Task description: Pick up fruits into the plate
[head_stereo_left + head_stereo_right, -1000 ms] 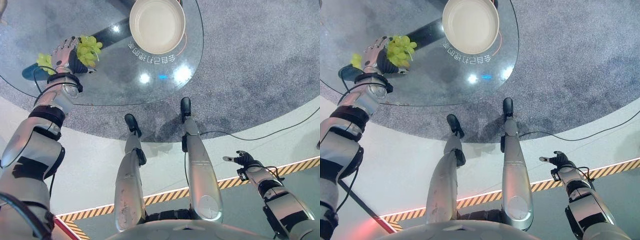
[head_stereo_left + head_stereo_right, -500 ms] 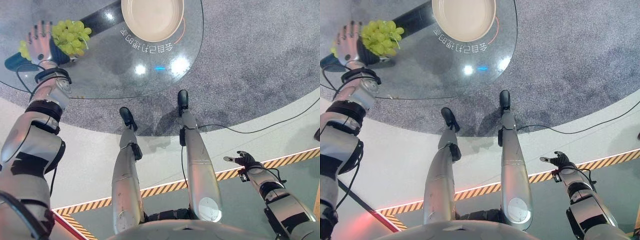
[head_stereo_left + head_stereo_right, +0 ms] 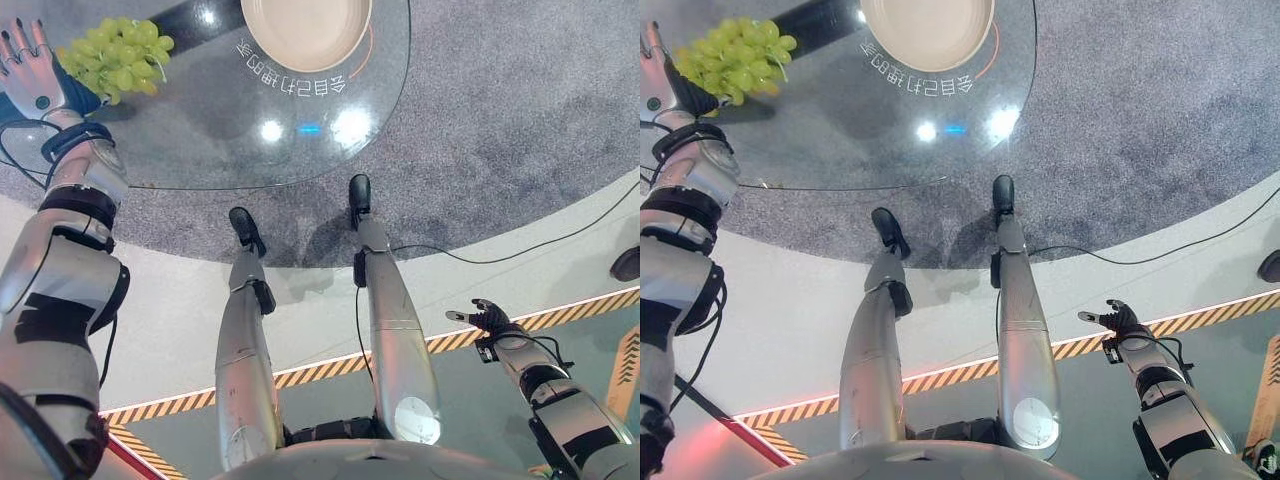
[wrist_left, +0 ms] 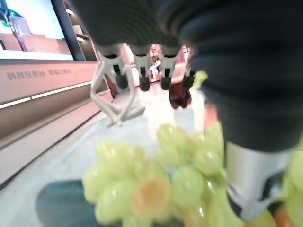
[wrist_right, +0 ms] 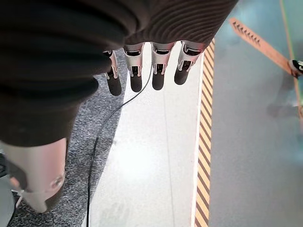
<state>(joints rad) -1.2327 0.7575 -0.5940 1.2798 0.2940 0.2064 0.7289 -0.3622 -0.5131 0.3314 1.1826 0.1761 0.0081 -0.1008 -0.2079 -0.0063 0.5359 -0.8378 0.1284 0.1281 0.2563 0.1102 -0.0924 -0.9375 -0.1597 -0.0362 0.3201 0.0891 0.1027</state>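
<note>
White characters on the glass table (image 3: 200, 140) beside the plate (image 3: 305, 30): mirrored, not readable.

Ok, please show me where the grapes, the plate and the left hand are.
grapes (image 3: 112, 55), left eye view, middle of the bunch.
plate (image 3: 305, 25), left eye view, its bare inside.
left hand (image 3: 30, 80), left eye view, its palm.

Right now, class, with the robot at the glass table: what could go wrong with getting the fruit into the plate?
The left hand rests open beside the green grapes, not gripping them, so a lift may fail. The bunch sits near the glass table's edge; a nudge could push it off. The plate lies well away, so loose grapes might drop.
</note>
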